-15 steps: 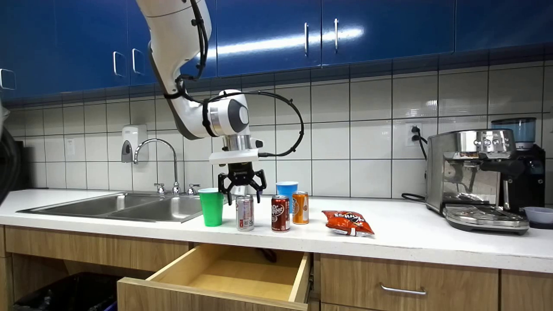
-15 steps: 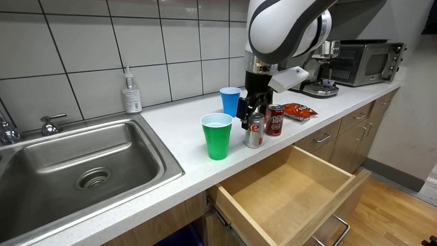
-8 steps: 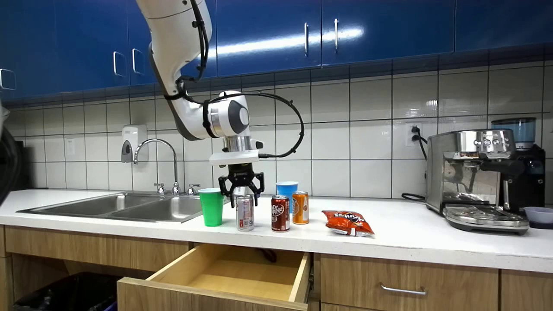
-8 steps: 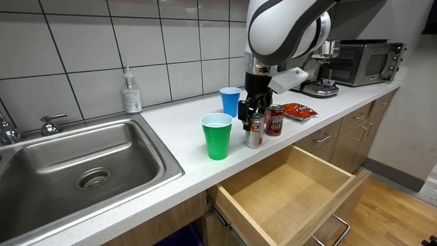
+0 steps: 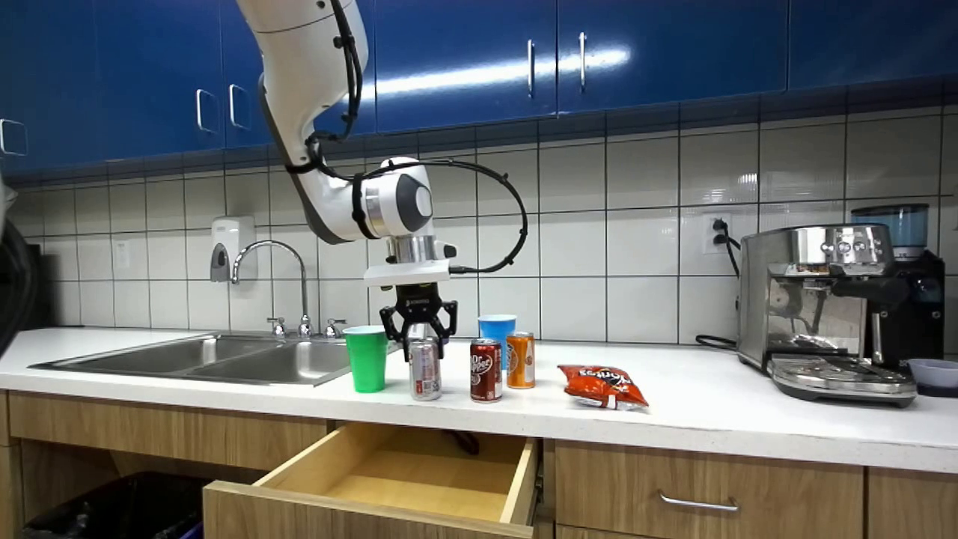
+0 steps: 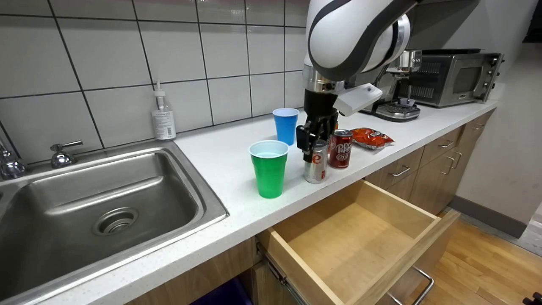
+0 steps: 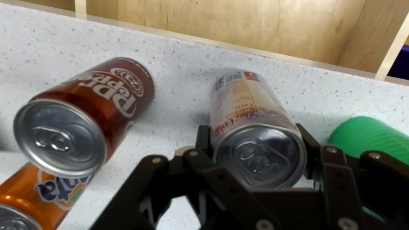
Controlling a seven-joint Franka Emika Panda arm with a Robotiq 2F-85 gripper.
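A silver Diet Coke can (image 7: 239,99) stands upright on the white counter, close to its front edge. My gripper (image 5: 424,350) points straight down and is shut on the upper part of this can, one finger pressed to each side. In the wrist view the dark fingertips (image 7: 203,138) touch the can just below its rim. Beside it stand a dark red Dr Pepper can (image 7: 111,88) and, farther back, an orange Fanta can (image 5: 521,361). On the opposite side of the gripper is a green cup (image 6: 271,176).
Behind the cans stands a blue cup (image 6: 286,125). A red Doritos bag (image 5: 605,385) lies farther along the counter, before the espresso machine (image 5: 816,299). The wooden drawer (image 6: 351,237) below is pulled out. A steel sink (image 6: 169,228) adjoins the green cup's side.
The fingers have come together from wide apart onto the Diet Coke can's sides. The can has barely shifted, and the arm has hardly moved.
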